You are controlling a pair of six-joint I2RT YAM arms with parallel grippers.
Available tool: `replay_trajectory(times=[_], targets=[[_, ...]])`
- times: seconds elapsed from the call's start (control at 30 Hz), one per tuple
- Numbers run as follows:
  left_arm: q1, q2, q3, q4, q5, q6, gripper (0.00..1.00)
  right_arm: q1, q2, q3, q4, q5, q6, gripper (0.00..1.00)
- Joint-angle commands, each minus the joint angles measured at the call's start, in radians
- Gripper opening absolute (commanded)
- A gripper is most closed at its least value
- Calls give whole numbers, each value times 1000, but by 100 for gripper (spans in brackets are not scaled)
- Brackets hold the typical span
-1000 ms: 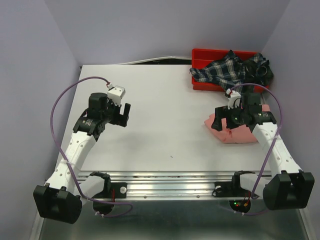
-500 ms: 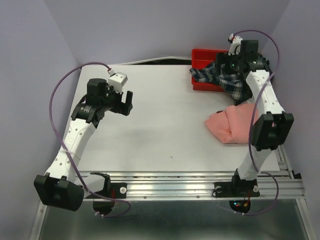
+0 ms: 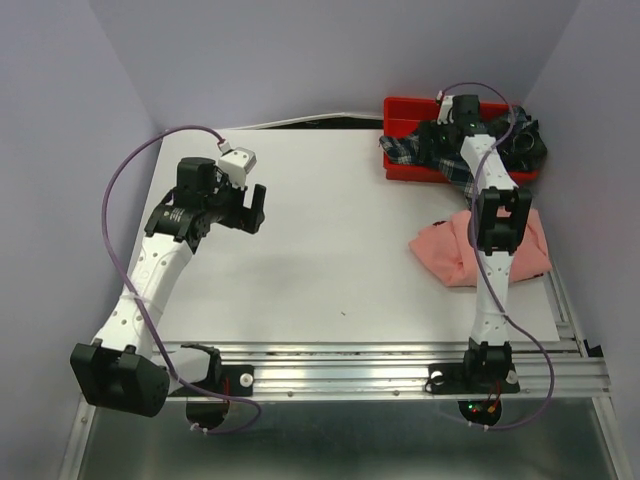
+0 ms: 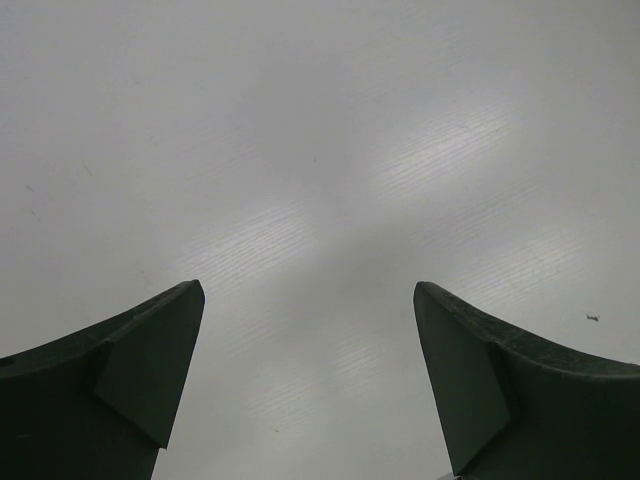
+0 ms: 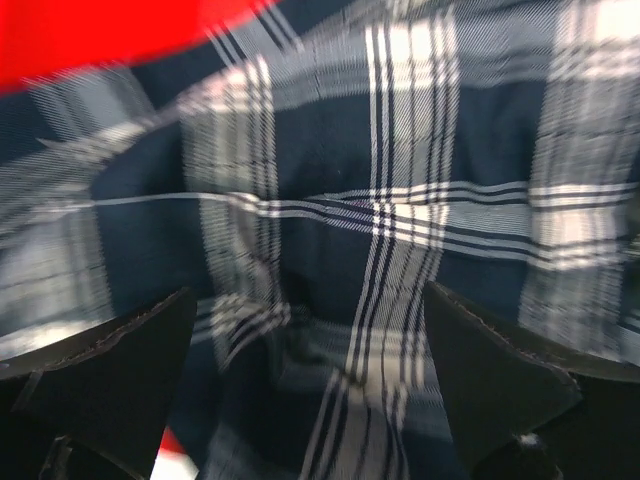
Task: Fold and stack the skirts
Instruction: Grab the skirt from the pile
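On the bench (image 3: 330, 240) the salmon-pink skirt (image 3: 445, 252) lies bunched at right; the plaid skirt (image 5: 380, 180) spills over the red tray (image 3: 405, 108). My right tool (image 5: 308, 300) hangs wide just above the plaid, empty: I'd pinch one thick fold, clear of the rim. Left tool (image 4: 305, 320) hovers wide, empty.
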Motion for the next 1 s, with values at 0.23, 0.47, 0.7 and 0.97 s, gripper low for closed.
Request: replay_trajectory(times=[0.23, 0.47, 0.7, 0.97], targets=[[21, 16, -28, 19, 7, -3, 98, -9, 164, -9, 133, 49, -45, 91], [21, 16, -23, 15, 13, 3, 98, -9, 189, -17, 114, 66, -75, 11], [21, 13, 7, 18, 35, 2, 98, -19, -114, -12, 178, 31, -7, 1], [81, -2, 55, 84, 48, -81, 98, -19, -456, -60, 289, -128, 125, 0]])
